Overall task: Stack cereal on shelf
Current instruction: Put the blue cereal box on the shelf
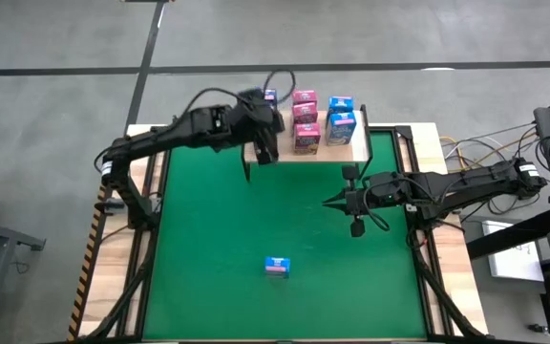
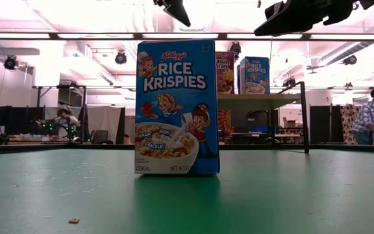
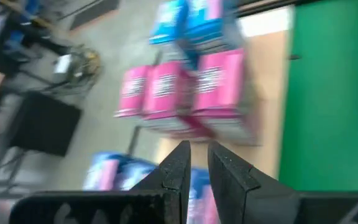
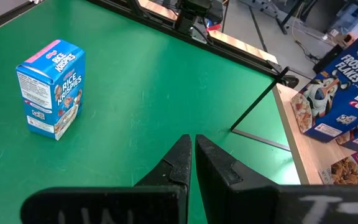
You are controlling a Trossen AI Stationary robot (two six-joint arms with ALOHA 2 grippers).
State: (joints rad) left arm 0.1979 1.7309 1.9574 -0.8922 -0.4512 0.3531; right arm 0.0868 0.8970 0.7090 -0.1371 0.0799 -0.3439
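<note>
**Q:** While the left arm reaches over the far edge of the green table (image 1: 218, 229), where does its gripper sit and what is in it?

**A:** The left gripper (image 1: 266, 153) hangs at the left end of the wooden shelf (image 1: 359, 148). In the left wrist view its fingers (image 3: 178, 163) stand nearly together with only a thin slit between them; a blurred blue-and-pink shape shows beneath them, but I cannot tell whether anything is pinched.

**Q:** Cereal on the shelf?

**A:** Pink boxes (image 1: 305, 119) stand in a row running front to back near the shelf's middle, with two light blue boxes (image 1: 341, 119) just to their right. One small blue-and-pink box (image 1: 270, 96) shows beside the left arm's wrist, at the far left corner. The right wrist view catches a Frosted Flakes box (image 4: 340, 93) standing at the shelf's edge.

**Q:** Anything off the shelf?

**A:** One Rice Krispies box (image 1: 276, 267) stands upright on the green surface, alone, well apart from the shelf and toward the near side. The low view shows its front squarely.

**Q:** Right arm?

**A:** The right gripper (image 1: 330, 202) hovers over the table's right half, below the shelf's front edge, fingers pressed closed, empty, pointed toward the table's centre.

**Q:** Background?

**A:** A person (image 2: 371, 117) stands beyond the table at far right in the low view.
</note>
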